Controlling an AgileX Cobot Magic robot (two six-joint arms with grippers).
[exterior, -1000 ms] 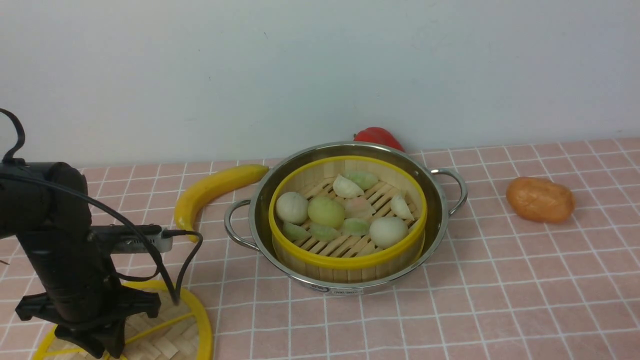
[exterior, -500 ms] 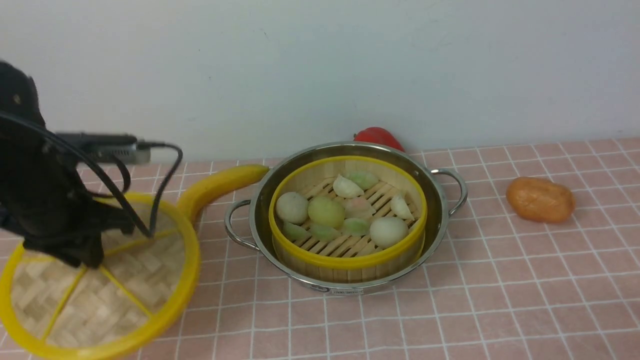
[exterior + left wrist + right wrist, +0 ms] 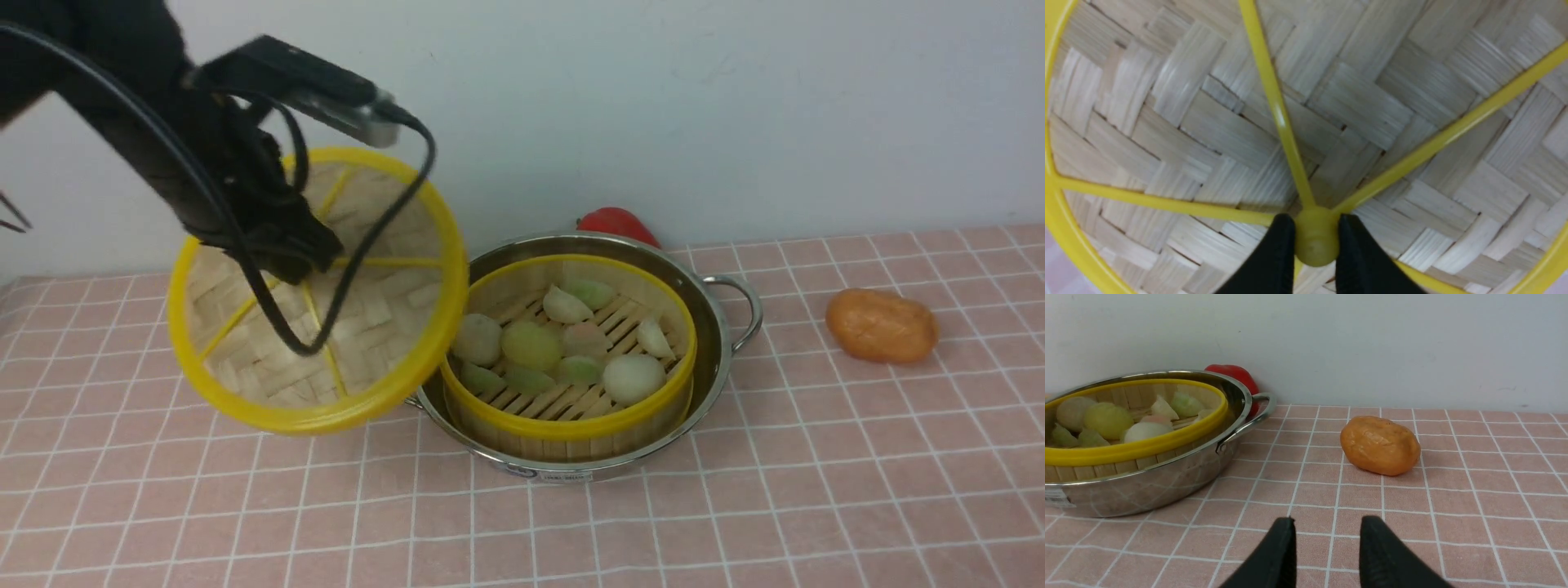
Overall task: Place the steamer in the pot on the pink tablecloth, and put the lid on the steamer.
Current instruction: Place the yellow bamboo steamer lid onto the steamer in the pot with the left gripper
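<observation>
- My left jaws pinch the lid (image 3: 384, 318) by its knob (image 3: 1316, 237); it hangs tilted above the desk's left half.
- The steamer (image 3: 571, 426) sits in the pot (image 3: 722, 359) on the cloth (image 3: 816, 490), toward the far edge.
- My right jaws are spread above the cloth.

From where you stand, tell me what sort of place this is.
Probably a mock kitchen tabletop for robot practice: a pink tablecloth against a bare wall, a pot holding a steamer of toy dumplings.
</observation>
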